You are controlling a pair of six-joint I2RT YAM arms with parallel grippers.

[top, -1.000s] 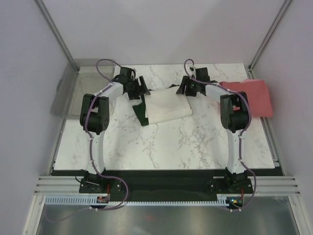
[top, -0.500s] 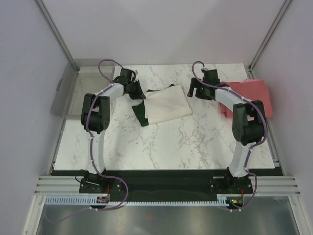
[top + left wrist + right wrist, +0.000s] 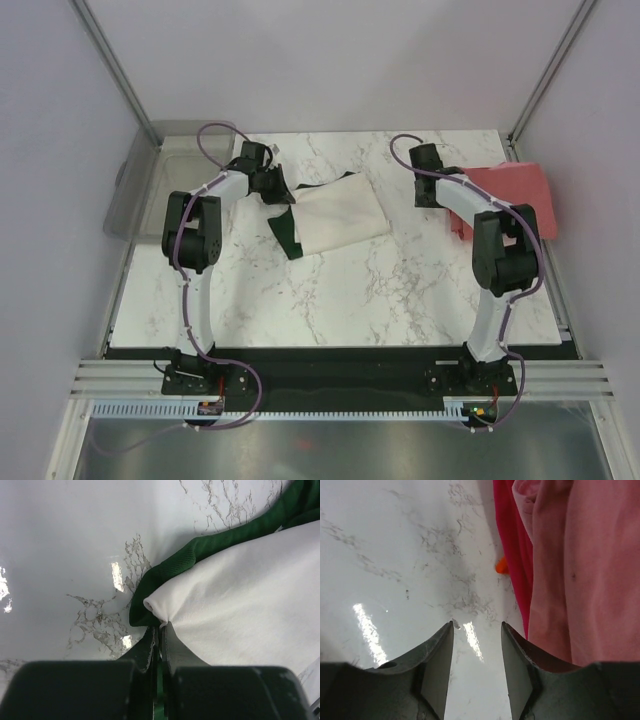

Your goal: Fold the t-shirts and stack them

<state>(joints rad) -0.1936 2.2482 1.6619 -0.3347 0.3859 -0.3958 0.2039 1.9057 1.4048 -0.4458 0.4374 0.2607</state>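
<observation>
The cream-white shirt [image 3: 338, 214] lies in the far middle of the desk [image 3: 330, 290]. It looks partly folded, with a green sleeve [image 3: 286, 232] sticking out at its near left. The coral-red shirt [image 3: 518, 195] lies at the far right edge of the desk, well apart from the cream one. A grey bin [image 3: 150, 185] sits off the left side.

The left pincer [image 3: 160, 630] is pressed together on the far left corner of the cream-white shirt [image 3: 240, 605]. It pinches a little fold of white cloth, and the green sleeve [image 3: 185, 560] lies just under that corner.

The right pincer [image 3: 477, 625] is spread and holds nothing. It hangs over the bare desk [image 3: 395, 555], just beside the left edge of the coral-red shirt [image 3: 580, 570]. A small orange bit [image 3: 501, 566] peeks out by that edge; I cannot tell what it is.

I think the step in hand is folding the cream shirt. Only one corner is held now. The next move likely needs the right pincer to go back to the cream shirt's far right corner and pinch it. Then both arms can lift the far edge together and lay it over toward the near side. The green sleeve needs to end up tucked in. Stacking the two shirts is not yet done.
</observation>
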